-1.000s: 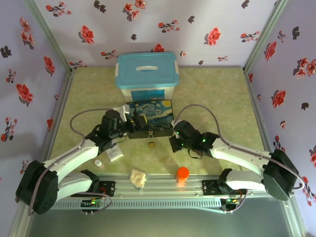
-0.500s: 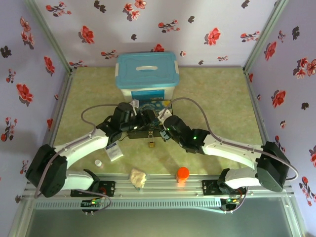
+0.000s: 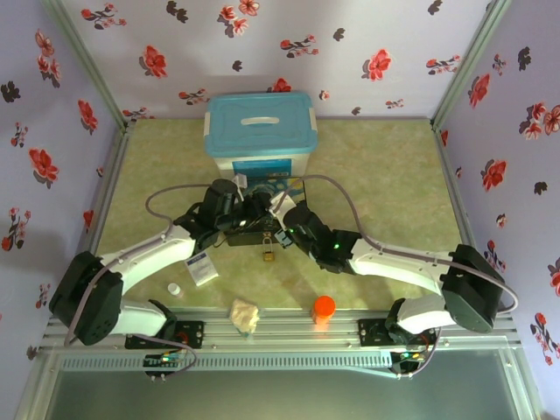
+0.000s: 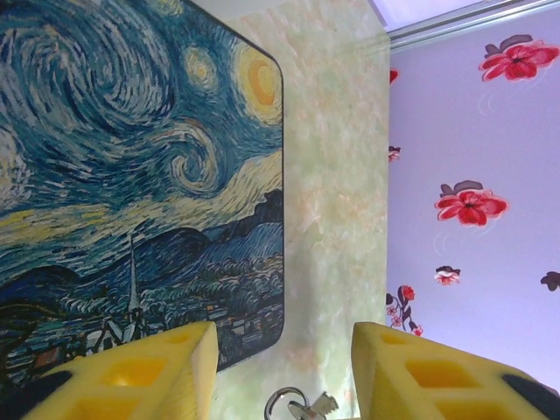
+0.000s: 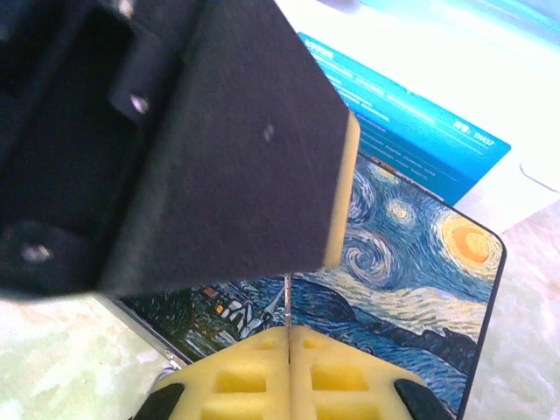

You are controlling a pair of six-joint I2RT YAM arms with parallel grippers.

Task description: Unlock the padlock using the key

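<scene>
Padlock (image 3: 269,255), one, at 6 o'clock of right gripper (image 5: 289,337), which pinches one key (image 5: 287,302); left gripper (image 4: 282,339) about half open.

Small metal ring (image 4: 284,404) half off the bottom edge; padlock (image 3: 268,255) too tiny for detail.

Flowered booth, green tabletop
Lilac walls (image 3: 262,44) with red and dark flowers on 3 sides, mottled yellow-green table (image 3: 394,192), metal rail (image 3: 280,343) at its near edge
</scene>
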